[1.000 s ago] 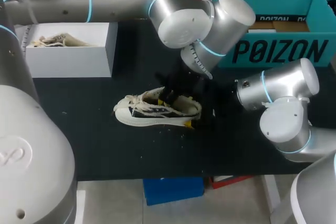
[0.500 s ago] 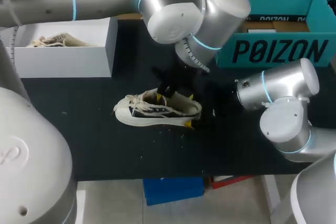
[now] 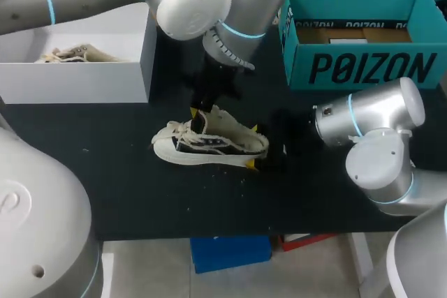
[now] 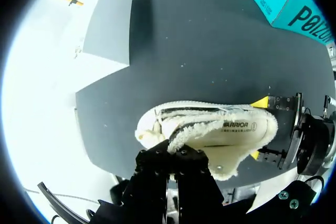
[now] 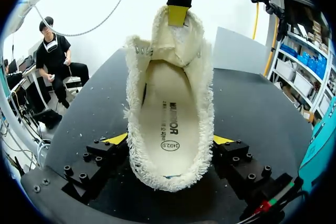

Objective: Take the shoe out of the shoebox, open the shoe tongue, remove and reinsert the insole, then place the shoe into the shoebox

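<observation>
While the shoe [image 3: 209, 146] lies on its sole in the middle of the bench [image 3: 126, 186], well apart from the teal shoebox [image 3: 363, 68] at the far right corner, the right gripper [image 3: 253, 147] clamps its heel from both sides; the left gripper [image 4: 175, 151] pinches the tongue [image 5: 178, 35], lifted upright; the insole [image 5: 170, 124] sits inside.

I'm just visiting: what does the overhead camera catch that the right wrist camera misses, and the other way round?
Only the head view shows a second pale shoe lying in the open white box. Only the right wrist view looks down inside the cream frayed-edge sneaker to its printed insole. Both show the left end effector pinching the sneaker's tongue and the right end effector clamping its heel from both sides.
</observation>
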